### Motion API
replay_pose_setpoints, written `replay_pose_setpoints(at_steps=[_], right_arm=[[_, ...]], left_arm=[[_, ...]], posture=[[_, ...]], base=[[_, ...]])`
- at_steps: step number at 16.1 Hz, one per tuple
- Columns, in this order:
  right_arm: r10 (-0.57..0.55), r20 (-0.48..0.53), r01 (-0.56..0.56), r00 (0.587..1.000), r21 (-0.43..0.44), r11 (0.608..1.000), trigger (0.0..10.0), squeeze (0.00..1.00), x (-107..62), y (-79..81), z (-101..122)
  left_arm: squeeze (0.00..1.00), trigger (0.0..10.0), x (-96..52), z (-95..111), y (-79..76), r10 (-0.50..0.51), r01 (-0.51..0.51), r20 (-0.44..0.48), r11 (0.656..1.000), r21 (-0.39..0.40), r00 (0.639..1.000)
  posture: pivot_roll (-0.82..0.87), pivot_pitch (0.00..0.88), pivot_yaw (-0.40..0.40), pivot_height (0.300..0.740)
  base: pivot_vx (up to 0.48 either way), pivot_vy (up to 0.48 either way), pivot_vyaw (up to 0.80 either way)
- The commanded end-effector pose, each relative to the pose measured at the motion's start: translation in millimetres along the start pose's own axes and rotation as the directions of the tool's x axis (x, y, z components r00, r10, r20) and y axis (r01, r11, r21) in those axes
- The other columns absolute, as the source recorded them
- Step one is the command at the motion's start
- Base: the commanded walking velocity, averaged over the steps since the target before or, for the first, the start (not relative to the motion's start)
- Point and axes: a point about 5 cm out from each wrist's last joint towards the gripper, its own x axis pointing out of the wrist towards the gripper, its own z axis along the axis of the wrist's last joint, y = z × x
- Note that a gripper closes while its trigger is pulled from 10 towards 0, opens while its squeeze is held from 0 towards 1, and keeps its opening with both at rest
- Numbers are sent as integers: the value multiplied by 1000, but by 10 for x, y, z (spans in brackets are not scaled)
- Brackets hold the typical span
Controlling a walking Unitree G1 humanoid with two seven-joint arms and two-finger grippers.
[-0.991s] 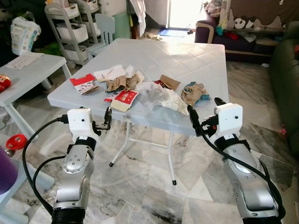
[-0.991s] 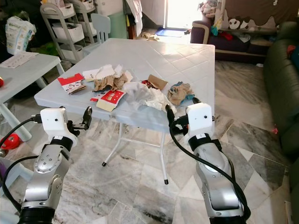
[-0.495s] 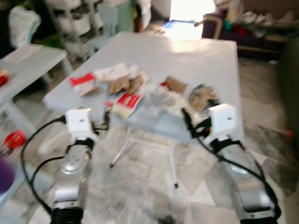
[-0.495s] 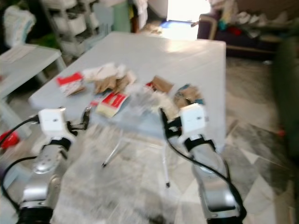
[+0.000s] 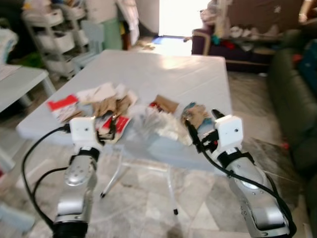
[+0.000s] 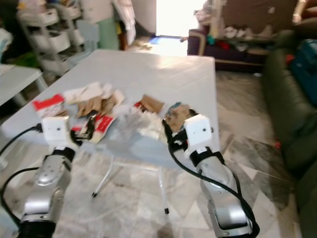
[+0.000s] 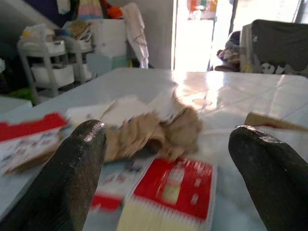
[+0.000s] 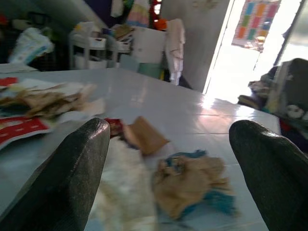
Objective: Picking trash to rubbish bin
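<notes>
Trash lies along the near edge of the pale blue table [image 5: 163, 69]: a red and white carton [image 5: 115, 126], crumpled brown paper [image 5: 109, 105], a red and white wrapper [image 5: 62, 105], white crumpled plastic [image 5: 161, 124], a brown card piece [image 5: 166, 103] and a tan and blue crumpled wad [image 5: 198, 115]. My left gripper [image 5: 113, 128] is open at the table edge, facing the red carton [image 7: 168, 187] and brown paper [image 7: 154, 132]. My right gripper [image 5: 200, 130] is open too, held before the tan wad [image 8: 190, 185] and white plastic [image 8: 125, 192].
A dark sofa [image 5: 292, 94] stands to the right. White shelving [image 5: 54, 34] and a second pale table [image 5: 15, 84] are at the left. Marble floor [image 5: 158, 198] lies under the table, whose thin metal legs [image 5: 171, 191] stand in front of me.
The camera has moved closer to the table and shifted; both grippers now sit at the table edge, level with the trash, still open and empty.
</notes>
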Motion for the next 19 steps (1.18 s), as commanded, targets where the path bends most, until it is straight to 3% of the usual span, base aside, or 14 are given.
replay_pose_setpoints(at_steps=[1,13,19], right_arm=[[-14,9,15,1000,-16,1000,10000,0,-4,-66,39],[-10,15,10,1000,-4,1000,10000,0,16,-32,42],[25,14,-25,1000,27,999,10000,0,12,-6,53]], left_arm=[[0,10000,34,24,-93,-30,30,7,1000,-6,1000],[0,10000,81,-22,-95,-17,17,-15,1000,-7,1000],[0,10000,180,-207,-50,-24,30,-138,999,43,990]], posture=[[-132,0,1,740],[-135,0,15,740],[-147,0,17,740]], base=[[244,0,0],[0,0,0],[0,0,0]])
